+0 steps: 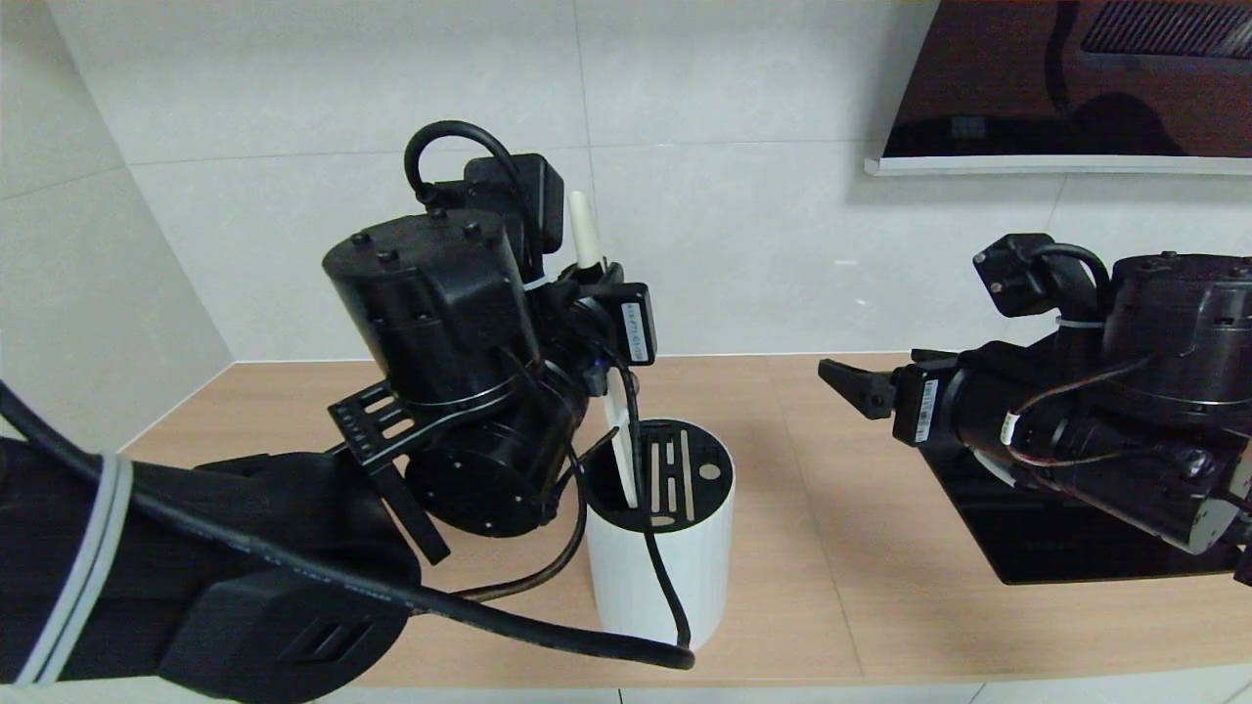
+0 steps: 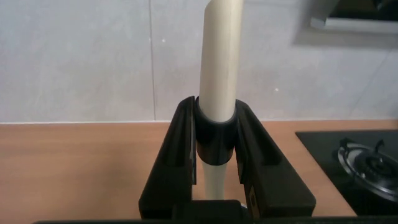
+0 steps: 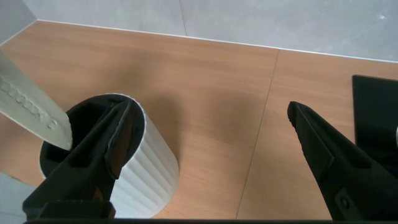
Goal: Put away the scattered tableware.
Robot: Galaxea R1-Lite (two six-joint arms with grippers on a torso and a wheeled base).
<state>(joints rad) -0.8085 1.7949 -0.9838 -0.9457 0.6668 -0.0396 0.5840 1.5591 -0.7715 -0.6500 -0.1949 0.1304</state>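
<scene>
- White holder [image 1: 665, 567] stands low in the middle of the head view, on the wood counter [image 1: 841, 508]. It is round, with a black top full of slots.
- Just above it is the knife [image 1: 622, 452]. It points down, and the tip of its pale blade [image 3: 31, 102] is just above the left part of the black top.
- The left gripper [image 2: 216, 140] sits above the holder, a bit left of the middle. Its fingers are closed tight on the cream handle [image 2: 221, 56], which stands up straight and pokes out above them.
- The knife looks stiff and light. The blade is thin and sharp, so it may scrape or jam if it bumps the edge of the slot. It likely needs to go straight down.
- The handle is round and smooth, so it might slip. The handle is the safe place to hold, about where the fingers are, never the blade.
- The right gripper [image 3: 208, 121] is at the right side of the head view. Its fingers are wide apart and hold nothing.
- A black stove [image 1: 1056, 548] lies under that arm.
- Far back is the pale tile wall [image 1: 763, 244], with a dark hood [image 1: 1066, 88] in the upper right.
</scene>
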